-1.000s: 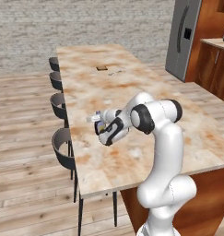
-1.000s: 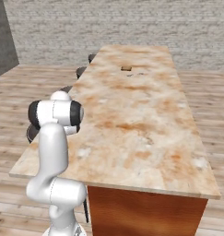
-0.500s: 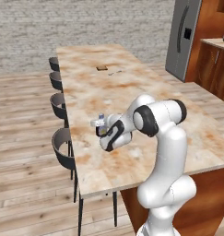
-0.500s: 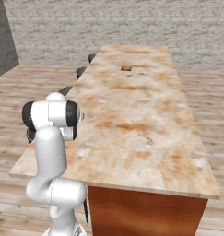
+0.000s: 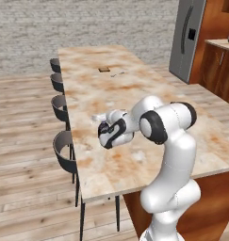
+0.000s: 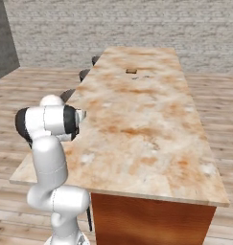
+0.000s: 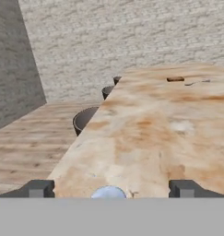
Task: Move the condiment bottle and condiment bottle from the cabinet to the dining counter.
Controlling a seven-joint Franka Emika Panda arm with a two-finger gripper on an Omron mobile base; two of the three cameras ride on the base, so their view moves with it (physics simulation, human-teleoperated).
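One condiment bottle with a pale, round cap sits between the dark fingertips (image 7: 38,188) of the gripper (image 7: 110,190), whose jaws stand wide apart and touch nothing. It rests on the long marbled tan counter (image 5: 130,94) near its left edge, by the gripper (image 5: 104,128). Judged from here, pulling back carelessly could clip the cap and tip the bottle off toward nine o'clock. At twelve o'clock, well apart, lies one small brown block (image 7: 175,79). Four dark round stools (image 5: 64,146) line the nine o'clock side. A second bottle cannot be seen.
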